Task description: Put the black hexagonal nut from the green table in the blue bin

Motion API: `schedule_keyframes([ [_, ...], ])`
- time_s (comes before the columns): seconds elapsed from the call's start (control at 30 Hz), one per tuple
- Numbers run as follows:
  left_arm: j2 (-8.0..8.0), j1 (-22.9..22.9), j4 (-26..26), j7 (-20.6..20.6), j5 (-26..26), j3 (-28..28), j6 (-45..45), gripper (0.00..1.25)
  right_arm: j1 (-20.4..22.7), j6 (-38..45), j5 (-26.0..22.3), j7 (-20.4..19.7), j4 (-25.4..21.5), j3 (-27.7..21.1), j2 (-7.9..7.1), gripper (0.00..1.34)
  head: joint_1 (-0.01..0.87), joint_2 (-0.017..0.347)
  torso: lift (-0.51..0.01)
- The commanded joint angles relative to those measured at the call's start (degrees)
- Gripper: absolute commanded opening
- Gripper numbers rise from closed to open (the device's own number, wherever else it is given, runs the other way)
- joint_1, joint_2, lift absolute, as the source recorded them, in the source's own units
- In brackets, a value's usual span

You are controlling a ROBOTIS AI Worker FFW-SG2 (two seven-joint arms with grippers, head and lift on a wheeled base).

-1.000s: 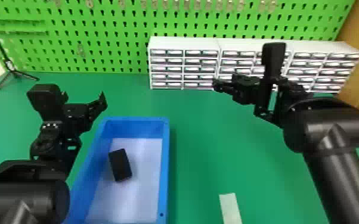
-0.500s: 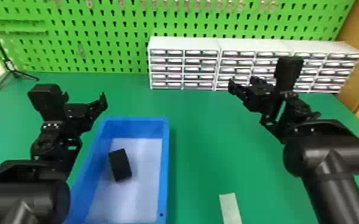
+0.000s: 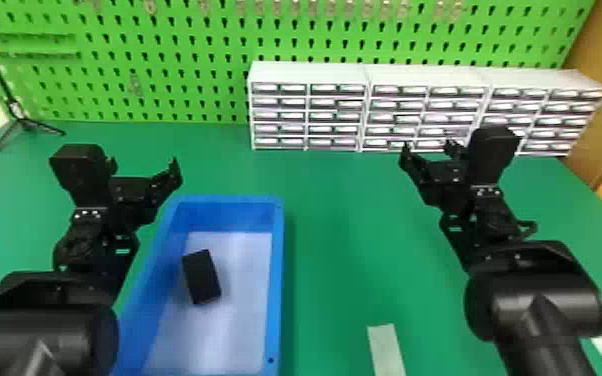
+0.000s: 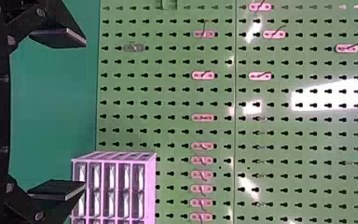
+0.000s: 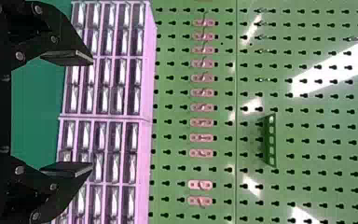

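Inside the blue bin over on the desk, I can see a black block lying on the pale floor, nearer the far end than the near one and slightly askew. Its outline looks rectangular from where I stand, so I can't say whether it's the black hexagonal nut.

The left tool hangs by the bin's far left corner, its fingers spread wide with nothing between them; its wrist view shows the same gap. Well apart from it, to the right of the bin, the right tool hangs with its fingers parted too, and it's holding nothing. Its wrist view has the drawer units beyond the fingers.

Those units stand side by side along the back of the desk, against a green pegboard with rows of keyhole slots and little hooks on it. A small green rack is fixed there as well. Toward the back left sits a black tripod, and a pale strip lies near the front, to the right of the bin.
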Motion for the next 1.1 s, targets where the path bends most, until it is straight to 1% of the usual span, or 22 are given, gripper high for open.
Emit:
schedule_keyframes([
  [0.0,0.0,0.07,0.01,0.0,-0.03,-0.14,0.0,1.05,1.37,-2.2,0.53,-2.24,0.09,0.37,0.1,0.87,0.686,0.028,-0.096],
  [0.27,0.0,0.15,0.01,0.0,-0.12,-0.14,0.0,1.05,2.6,-4.22,0.44,-5.4,0.09,0.72,-0.17,0.87,0.686,0.028,-0.096],
  [0.47,0.0,0.24,0.01,0.0,-0.12,-0.14,0.0,1.05,3.57,-5.8,0.97,-7.16,0.27,0.98,-0.08,0.87,0.686,0.028,-0.096],
  [1.07,-0.09,0.5,0.28,0.0,-0.64,-0.22,0.0,1.05,4.1,-6.06,1.23,-7.33,0.44,0.81,0.19,0.87,0.686,0.028,-0.096],
])
